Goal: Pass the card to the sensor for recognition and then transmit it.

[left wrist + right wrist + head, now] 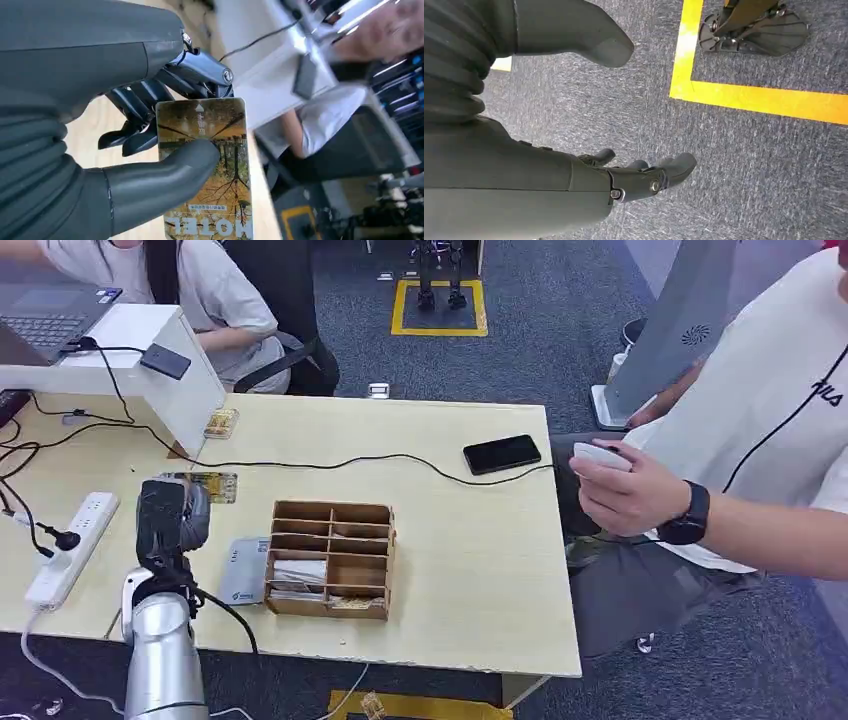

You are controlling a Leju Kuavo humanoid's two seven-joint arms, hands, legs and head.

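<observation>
My left hand hovers over the left part of the wooden table, pinching a hotel card between thumb and fingers. The left wrist view shows that card close up, yellow-brown with a tree picture, under the grey thumb of my left hand. The dark sensor lies on a white box at the table's far left, beyond the hand; in the wrist view the sensor is blurred. My right hand hangs over the grey carpet, fingers apart, holding nothing.
A wooden organizer stands right of my left arm, with a grey-blue card beside it. Another card lies by the white box. A black cable crosses to a phone. A power strip lies left. A seated person's hand is at the right.
</observation>
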